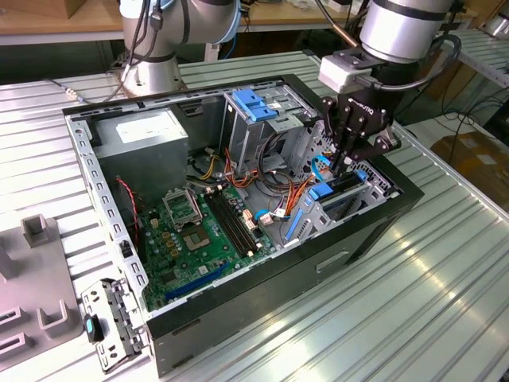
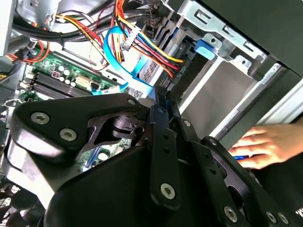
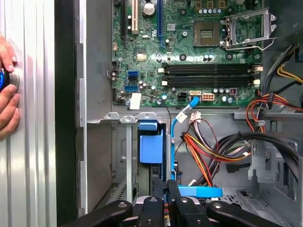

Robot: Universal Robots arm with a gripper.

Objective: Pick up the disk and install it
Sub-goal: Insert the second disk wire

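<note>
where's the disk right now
In the exterior view the disk sits edge-up in the drive bay at the computer case's right end, under the gripper, beside the orange and blue cables.

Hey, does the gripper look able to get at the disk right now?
Likely yes: the gripper is down in the open case and looks shut on the disk, and the coloured cables lie beside it, not across.

Ribbed metal table (image 1: pixel 445 286) under open computer case (image 1: pixel 262 306)
</note>
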